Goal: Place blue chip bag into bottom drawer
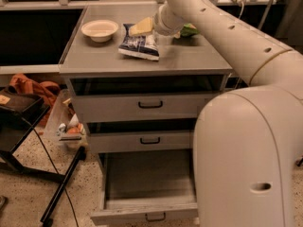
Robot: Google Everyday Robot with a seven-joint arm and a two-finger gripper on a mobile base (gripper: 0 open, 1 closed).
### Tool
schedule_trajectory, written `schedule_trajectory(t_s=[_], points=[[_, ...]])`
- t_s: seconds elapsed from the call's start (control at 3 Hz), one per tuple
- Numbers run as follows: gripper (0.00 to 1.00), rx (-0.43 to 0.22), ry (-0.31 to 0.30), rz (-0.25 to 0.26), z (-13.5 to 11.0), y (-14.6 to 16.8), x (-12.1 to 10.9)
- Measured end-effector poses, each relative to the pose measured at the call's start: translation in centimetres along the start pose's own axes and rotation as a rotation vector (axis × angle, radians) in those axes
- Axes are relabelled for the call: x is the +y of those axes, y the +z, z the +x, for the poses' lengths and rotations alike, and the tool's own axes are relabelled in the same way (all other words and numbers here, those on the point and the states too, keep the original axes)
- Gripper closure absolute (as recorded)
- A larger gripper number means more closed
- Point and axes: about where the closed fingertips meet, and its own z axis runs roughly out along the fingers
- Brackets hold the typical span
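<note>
The blue chip bag [138,45] lies flat on the grey cabinet top [189,58], near its middle. My gripper [142,27], with a yellowish tip, hangs over the far end of the bag, close to it or touching it; I cannot tell which. My pale arm reaches in from the right. The bottom drawer [124,215] is pulled out and nothing shows inside it. The two shallower drawers above it stand slightly ajar.
A cream bowl [100,30] stands left of the bag. A green and white snack bag [190,30] lies behind my arm. A black stand [19,109], an orange bag [29,86] and a bin of items [69,128] are left of the cabinet.
</note>
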Motion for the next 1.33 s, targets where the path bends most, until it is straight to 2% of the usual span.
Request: schedule_trajectory(t_s=[0.33, 0.67, 1.0, 1.33], points=[[0.0, -0.01, -0.002, -0.008, -1.1, 1.1, 1.2], [0.0, 0.009, -0.016, -0.014, -1.5, 2.6, 2.4], [0.0, 0.048, -0.027, -0.004, -1.2, 4.5, 3.1], [0.0, 0.096, -0.013, 0.034, -0.5, 6.6, 2.7]])
